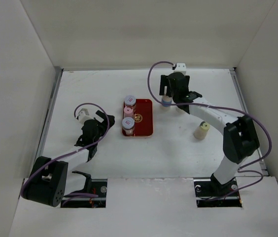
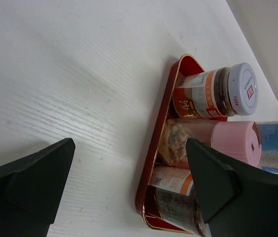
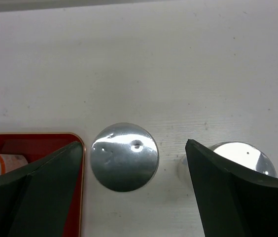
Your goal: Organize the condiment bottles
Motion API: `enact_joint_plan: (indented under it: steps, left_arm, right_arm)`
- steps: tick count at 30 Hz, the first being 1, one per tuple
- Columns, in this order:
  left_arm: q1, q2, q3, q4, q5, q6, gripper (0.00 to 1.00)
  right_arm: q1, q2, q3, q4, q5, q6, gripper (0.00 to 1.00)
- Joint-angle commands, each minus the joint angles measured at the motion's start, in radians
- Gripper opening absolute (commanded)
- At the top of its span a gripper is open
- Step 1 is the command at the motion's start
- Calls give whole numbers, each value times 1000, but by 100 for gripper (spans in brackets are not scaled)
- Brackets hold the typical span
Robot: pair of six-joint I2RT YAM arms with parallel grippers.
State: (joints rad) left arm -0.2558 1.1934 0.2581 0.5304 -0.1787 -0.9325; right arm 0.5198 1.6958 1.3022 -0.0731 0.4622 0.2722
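Three condiment bottles stand in a row in the red tray (image 1: 145, 118): a white-lidded jar (image 1: 130, 101), a pink-lidded one (image 1: 128, 112) and another white-lidded one (image 1: 128, 123). My right gripper (image 1: 168, 95) hangs open straight above a silver-capped bottle (image 3: 124, 157) just right of the tray, its fingers apart from the cap on both sides. A second silver cap (image 3: 240, 154) shows partly behind the right finger. The cream-yellow bottle (image 1: 201, 130) stands alone further right. My left gripper (image 1: 105, 121) is open and empty, left of the tray, facing the three jars (image 2: 235, 143).
The tray's right half (image 1: 146, 111) holds nothing. White walls enclose the table on three sides. The tray's gold rim (image 2: 161, 138) lies close to my left gripper's (image 2: 129, 190) right finger. A blue-labelled bottle (image 2: 277, 143) shows beyond the tray.
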Motion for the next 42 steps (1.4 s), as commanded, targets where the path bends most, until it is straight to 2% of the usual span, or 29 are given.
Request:
enact_joint_plan:
  steps: [1,8,12,17,22,27,35,42]
  left_arm:
    - [2,-6,1,52,-1,-5,100]
    - [3,9,7,54,1,-5,100]
    - [8,11,7,54,15,-6,100]
    - [17,0,3,51,11,-5,100]
    - [13,0,1,54,1,-5,100]
    - [13,5,4,54,10,-6,100]
    - [14,3,1,56,2,-6,100]
    - [19,-6,0,53,10,-6,100]
  right_arm:
    - [-10,25,77,-1,-23,-22,92]
    - [-14,102,114,-4,-68,-19,87]
    - [-14,145,149,-20,-57,-24,70]
    - [-8,136,170,-39,-33,-28,55]
    - [29,48,172,15,32,-73,54]
    - [87,21,223,30,18,-93,54]
    - [182,134,347,39,-33,-80,55]
    - [203,257,433,48,-46,-77,56]
